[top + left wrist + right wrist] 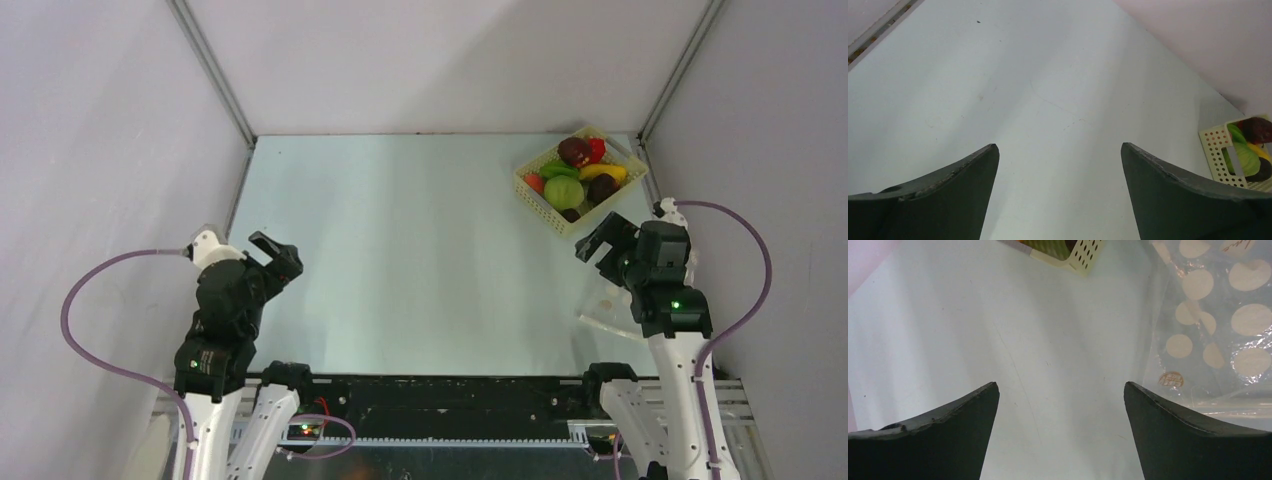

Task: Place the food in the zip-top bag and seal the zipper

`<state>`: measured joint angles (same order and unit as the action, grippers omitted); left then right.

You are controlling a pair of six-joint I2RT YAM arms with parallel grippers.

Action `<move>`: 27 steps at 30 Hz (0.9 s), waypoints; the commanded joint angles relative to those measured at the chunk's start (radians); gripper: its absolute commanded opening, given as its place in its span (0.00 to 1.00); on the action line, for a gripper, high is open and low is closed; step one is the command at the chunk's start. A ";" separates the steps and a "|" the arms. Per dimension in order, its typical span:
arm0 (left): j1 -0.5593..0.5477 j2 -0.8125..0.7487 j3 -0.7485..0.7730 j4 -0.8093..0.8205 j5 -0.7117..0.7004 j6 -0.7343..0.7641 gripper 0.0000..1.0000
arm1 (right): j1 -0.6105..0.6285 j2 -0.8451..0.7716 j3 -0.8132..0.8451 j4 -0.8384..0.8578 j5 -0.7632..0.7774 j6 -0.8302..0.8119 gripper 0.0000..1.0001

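The food, a green round piece [563, 192], maroon pieces [574, 150], a red one [597, 150] and a yellow one [605, 171], lies in a pale yellow perforated basket [543, 205] at the back right. The zip-top bag [606, 300], clear with cream dots, lies flat on the table under my right arm; it also shows in the right wrist view [1218, 330]. Its whitish zipper strip [610, 327] faces the near edge. My right gripper [600, 240] is open and empty, between basket and bag. My left gripper [275, 255] is open and empty at the left.
The pale table [420, 260] is walled by grey panels at the back and both sides. The basket's corner [1078, 255] shows at the top of the right wrist view and the basket wall [1218, 150] at the right edge of the left wrist view.
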<state>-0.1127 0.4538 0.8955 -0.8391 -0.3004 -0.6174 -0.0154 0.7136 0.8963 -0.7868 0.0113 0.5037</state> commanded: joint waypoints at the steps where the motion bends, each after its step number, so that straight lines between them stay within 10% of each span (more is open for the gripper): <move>1: 0.008 0.010 -0.015 0.043 0.044 0.035 0.98 | -0.006 -0.018 0.009 0.048 0.048 -0.020 1.00; 8: 0.008 0.028 -0.021 0.053 0.060 0.038 0.98 | -0.040 0.093 0.002 0.005 0.410 0.015 1.00; 16: 0.007 0.060 -0.025 0.040 0.091 0.036 0.98 | -0.396 0.385 0.038 0.133 0.284 0.083 1.00; 27: 0.007 0.068 -0.031 0.006 0.092 0.063 0.98 | -0.454 0.677 0.152 0.203 0.404 0.137 1.00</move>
<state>-0.1127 0.5228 0.8787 -0.8349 -0.2211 -0.5900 -0.4446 1.3231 0.9943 -0.6262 0.3580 0.6121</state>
